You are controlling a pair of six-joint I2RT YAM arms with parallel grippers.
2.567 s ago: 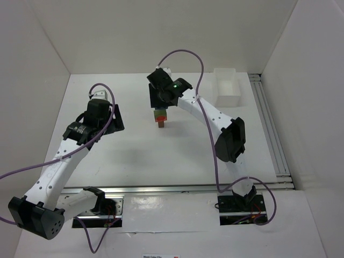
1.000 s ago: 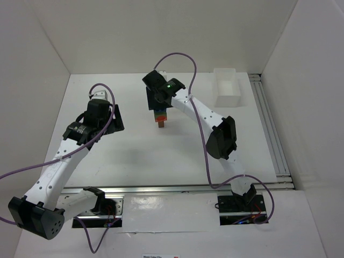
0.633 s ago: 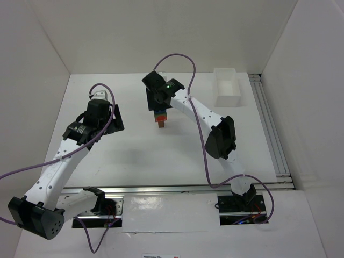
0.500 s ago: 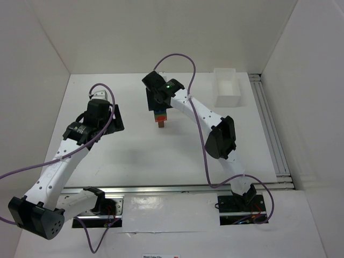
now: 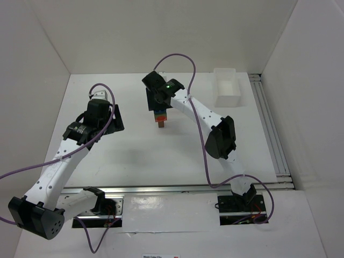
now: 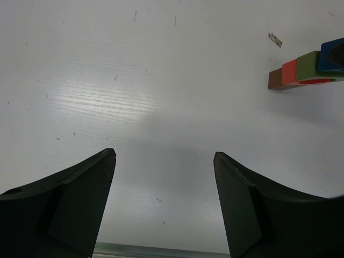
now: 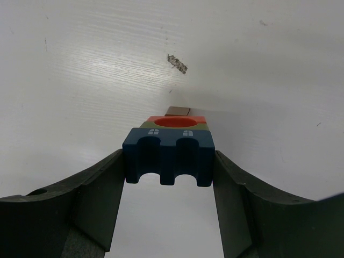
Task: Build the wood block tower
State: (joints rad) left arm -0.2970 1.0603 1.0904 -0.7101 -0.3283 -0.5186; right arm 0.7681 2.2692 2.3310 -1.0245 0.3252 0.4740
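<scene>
The tower stands mid-table: a brown base, then a red block and a green block, with the blue notched block on top. My right gripper is shut on that blue block, one finger pressed to each side. In the top view the right gripper sits directly over the stack. The left gripper hangs open over bare table, left of the tower. From above, the left gripper is well apart from the stack.
A white bin stands at the back right. A metal rail runs along the table's right edge. A small dark scrap lies on the table just beyond the tower.
Early on the right gripper shifted slightly left and down over the tower, covering its top. Over the last second nothing moved. The left arm stayed still.
</scene>
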